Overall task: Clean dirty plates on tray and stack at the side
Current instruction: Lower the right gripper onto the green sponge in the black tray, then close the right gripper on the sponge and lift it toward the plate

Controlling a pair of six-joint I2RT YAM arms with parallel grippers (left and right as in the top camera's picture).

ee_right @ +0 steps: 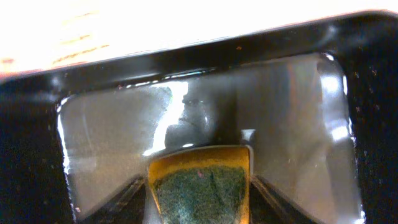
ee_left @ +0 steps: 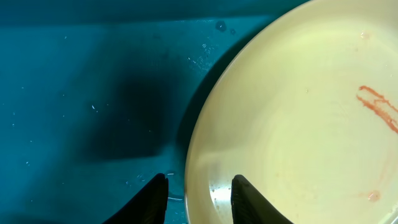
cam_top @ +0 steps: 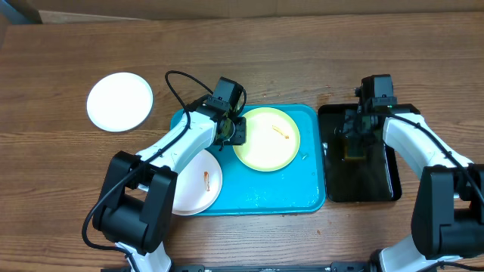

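Note:
On the turquoise tray (cam_top: 261, 198) lies a lime-green plate (cam_top: 268, 143) with red-orange smears (ee_left: 378, 107). My left gripper (cam_top: 233, 133) straddles its left rim (ee_left: 194, 155), one finger outside over the tray and one on the plate, part open. A white plate (cam_top: 198, 181) with a smear sits at the tray's lower left corner, overhanging the edge. Another white plate (cam_top: 119, 101) rests on the table at far left. My right gripper (cam_top: 355, 142) hangs down in the black tray (cam_top: 393, 181), its jaws closing on a yellow-and-green sponge (ee_right: 199, 193).
The black tray's wet floor (ee_right: 112, 137) and raised rim (ee_right: 186, 56) surround the sponge closely. Water drops dot the turquoise tray floor (ee_left: 74, 93). Wooden table (cam_top: 302, 45) spreads behind both trays.

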